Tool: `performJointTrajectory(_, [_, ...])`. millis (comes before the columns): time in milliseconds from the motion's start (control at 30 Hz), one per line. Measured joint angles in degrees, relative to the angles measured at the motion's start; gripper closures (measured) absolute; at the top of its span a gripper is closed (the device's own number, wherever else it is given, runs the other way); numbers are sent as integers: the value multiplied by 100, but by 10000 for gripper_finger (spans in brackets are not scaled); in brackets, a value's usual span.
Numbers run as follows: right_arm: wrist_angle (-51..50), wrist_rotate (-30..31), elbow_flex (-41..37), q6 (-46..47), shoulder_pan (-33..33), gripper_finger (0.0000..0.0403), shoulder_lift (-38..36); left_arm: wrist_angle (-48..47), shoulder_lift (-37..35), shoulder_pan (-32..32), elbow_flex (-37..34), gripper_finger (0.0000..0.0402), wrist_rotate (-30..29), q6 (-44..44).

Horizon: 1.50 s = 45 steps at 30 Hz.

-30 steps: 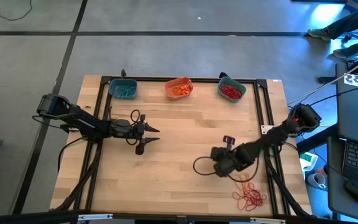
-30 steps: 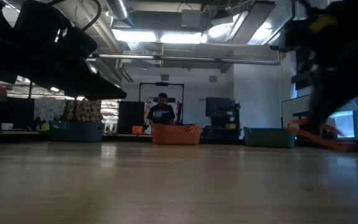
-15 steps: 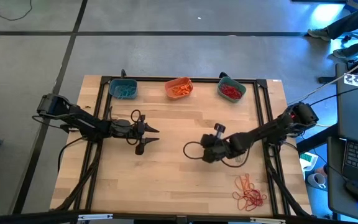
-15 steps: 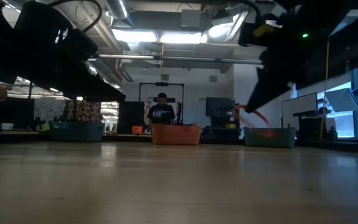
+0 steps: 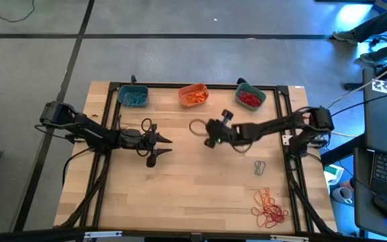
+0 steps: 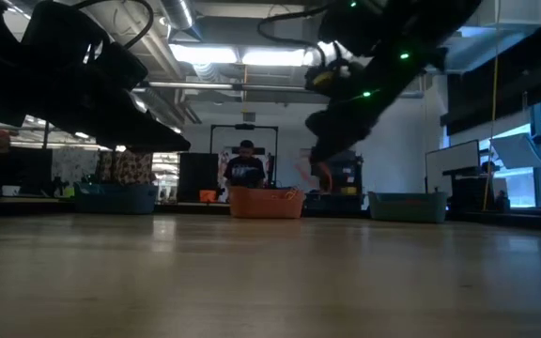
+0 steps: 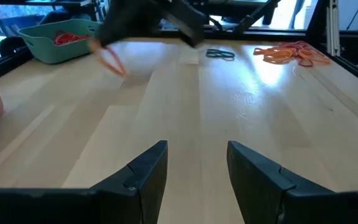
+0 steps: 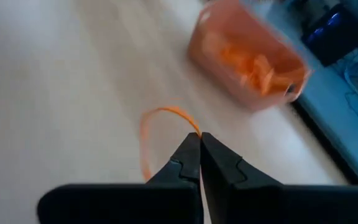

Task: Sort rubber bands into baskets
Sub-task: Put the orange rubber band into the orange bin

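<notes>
1. Your right gripper is clenched on one orange rubber band. The fingertips pinch a single strand, and the rest of the loop hangs free in front of them. In the high view it sits over the middle of the table, just short of the orange basket.

2. Expect the band to weigh almost nothing and to be fully limp. It will likely sway and trail behind the gripper, so judge the drop by where the loop hangs, not by where the tips are.

3. Rubber is grippy. When you let go, it may cling to a finger pad for a moment instead of falling cleanly.

4. The orange basket already holds orange bands. The two teal ones flank it along the far edge: the left teal basket holds grey-teal bands and the right teal basket holds red ones.

5. Your left gripper waits partly open and empty over the left-centre of the table.

6. Still to sort: a grey-teal band lying alone near the right edge, and a tangled pile of red and orange bands at the near right corner.

7. For the pile, take one strand at its outer edge, since the loops probably snag each other. For a flat band, nip straight down on one side of the loop.
</notes>
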Motion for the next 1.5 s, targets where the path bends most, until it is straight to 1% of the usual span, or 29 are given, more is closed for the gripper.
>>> performJointTrajectory(133, [760, -268, 0, -448, -576, 394, 0, 0, 0, -1, 0, 237, 1, 0])
performJointTrajectory(233, [1219, -628, 0, -660, -1004, 394, -2, 0, 0, -1, 0, 237, 0, -9])
performJointTrajectory(333, [1528, -1022, 0, -675, -1407, 394, -2, 0, 0, -1, 0, 237, 0, -26])
performJointTrajectory(467, [2093, -1243, 0, -673, -1897, 394, -2, 37, 0, -1, 0, 237, 0, -16])
performJointTrajectory(600, [2483, -1710, 0, -630, -2354, 394, -3, 50, 0, 0, 0, 237, 0, -14])
performJointTrajectory(667, [2660, -1817, 0, -514, -2536, 394, 14, 44, 0, 0, 0, 237, 0, -18])
performJointTrajectory(733, [3015, -1866, 8, -452, -2675, 394, 126, 44, 0, 0, 0, 237, 0, -18])
performJointTrajectory(900, [3667, -2215, 17, -297, -2941, 394, 524, 40, 0, 0, 0, 237, 0, -22])
performJointTrajectory(1100, [3629, -2297, 350, -259, -3007, 394, 1079, -10, 0, -1, 2, 237, 0, -11])
performJointTrajectory(1167, [3473, -2396, 540, -178, -3006, 385, 1244, -37, 0, 0, 2, 237, 0, -9])
performJointTrajectory(1233, [3148, -2458, 769, -170, -3005, 367, 1391, -44, 0, 0, 2, 237, 0, -13])
performJointTrajectory(1400, [1899, -2467, 1302, -194, -3002, 293, 1540, -70, 0, -2, 2, 237, 0, -22])
performJointTrajectory(1500, [1429, -2520, 1469, -236, -3002, 257, 1536, -90, 0, -2, 2, 237, 0, -23])
